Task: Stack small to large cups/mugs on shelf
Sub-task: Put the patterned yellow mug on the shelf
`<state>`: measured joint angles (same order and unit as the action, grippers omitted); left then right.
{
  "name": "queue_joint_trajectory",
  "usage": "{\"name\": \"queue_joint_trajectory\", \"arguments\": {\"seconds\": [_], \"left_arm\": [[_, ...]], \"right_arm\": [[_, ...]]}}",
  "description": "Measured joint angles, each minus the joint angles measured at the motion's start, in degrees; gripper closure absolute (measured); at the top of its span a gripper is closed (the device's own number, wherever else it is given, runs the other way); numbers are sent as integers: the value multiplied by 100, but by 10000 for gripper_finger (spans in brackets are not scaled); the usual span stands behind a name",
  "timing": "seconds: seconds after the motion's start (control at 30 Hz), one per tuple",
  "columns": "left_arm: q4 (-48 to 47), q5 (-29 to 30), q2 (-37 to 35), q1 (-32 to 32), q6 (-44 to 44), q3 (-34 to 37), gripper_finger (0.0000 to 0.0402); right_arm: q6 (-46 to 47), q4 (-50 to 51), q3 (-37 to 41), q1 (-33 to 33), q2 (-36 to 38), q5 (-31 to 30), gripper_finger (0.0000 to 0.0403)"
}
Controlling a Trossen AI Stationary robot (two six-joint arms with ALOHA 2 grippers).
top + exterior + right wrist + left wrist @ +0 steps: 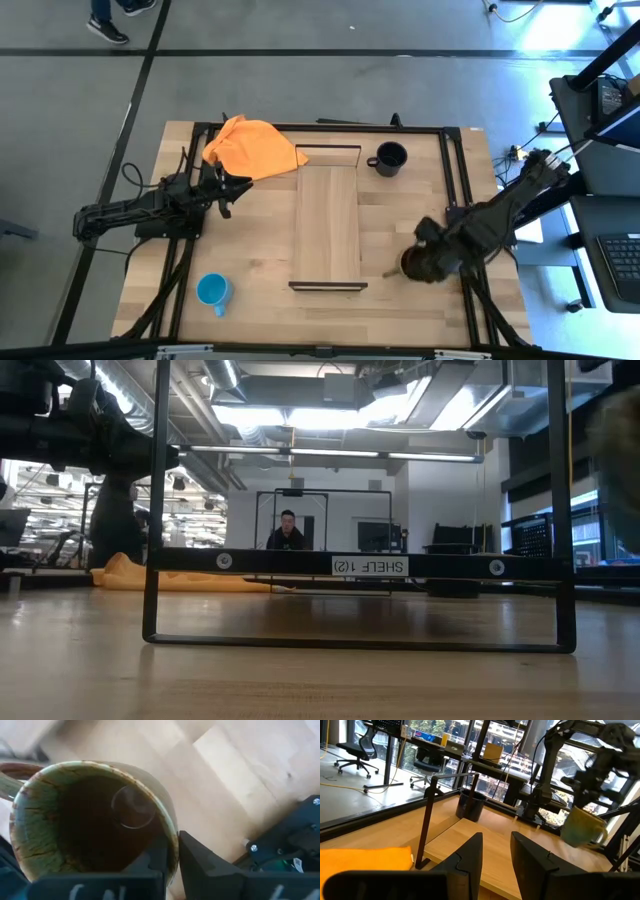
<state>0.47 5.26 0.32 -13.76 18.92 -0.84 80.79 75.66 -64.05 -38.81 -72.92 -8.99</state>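
Right tool [170,857] clamped on rim of brown-olive mug [95,820], one finger inside, one outside; mug held near bench's right edge, right of shelf [326,225]. Left tool [495,865] fingers apart, waiting at bench's left side beside orange cloth [250,147]. Black mug [389,158] on bench just right of shelf's far end. Blue mug [213,291] near left front corner.

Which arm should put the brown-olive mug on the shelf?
Right. The right gripper already pinches the brown-olive mug by its rim, beside the shelf. The left gripper sits open near the orange cloth.
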Motion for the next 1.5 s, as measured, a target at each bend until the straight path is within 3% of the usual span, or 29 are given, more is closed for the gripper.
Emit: {"name": "queue_joint_trajectory", "arguments": {"seconds": [0.17,0.33,0.67,0.93,1.23,1.5], "left_arm": [[-2,0,-2,0,0,0,308],[-1,-1,0,0,0,0,308],[0,-1,-1,2,0,0,308],[0,0,-2,0,0,0,308],[-2,0,-2,0,0,2,308],[-1,-1,-1,2,-1,0,308]], "right_arm": [[-73,167,-4,990,424,-58,366],[-1121,-28,-7,2130,667,-356,374],[-3494,-1831,-48,4063,367,-58,375],[-4951,-2225,-1262,5048,-825,115,375],[-5851,-1390,-3072,5707,-2498,989,375],[-6250,-1240,-3553,5987,-3434,1383,375]]}}
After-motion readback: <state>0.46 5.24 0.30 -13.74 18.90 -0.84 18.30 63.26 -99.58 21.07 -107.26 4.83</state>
